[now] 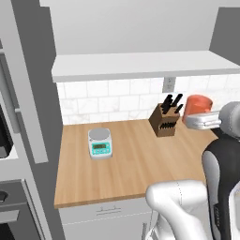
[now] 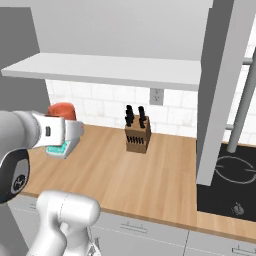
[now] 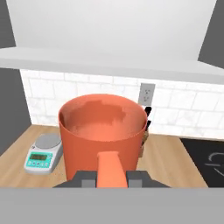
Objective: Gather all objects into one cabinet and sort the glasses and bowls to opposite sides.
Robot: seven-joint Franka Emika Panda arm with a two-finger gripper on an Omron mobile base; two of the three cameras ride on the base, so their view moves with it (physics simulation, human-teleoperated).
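Observation:
My gripper (image 3: 112,177) is shut on the handle of the orange-red mug (image 3: 103,131), which it holds upright in the air above the wooden counter (image 1: 131,159). From the left base view the mug (image 1: 197,104) sits just above the white hand, right of the knife block. From the right base view the mug (image 2: 62,110) shows behind the hand at the left. Above and beyond it is the cabinet's pale shelf board (image 2: 110,70), with the grey door (image 2: 222,90) and its long bar handle (image 2: 243,107) swung open on the right.
A wooden knife block (image 1: 165,119) stands against the tiled back wall. A small teal kitchen scale (image 1: 100,142) sits on the left part of the counter. A black cooktop (image 2: 227,185) lies to the right. A wall outlet (image 3: 146,93) is above the block.

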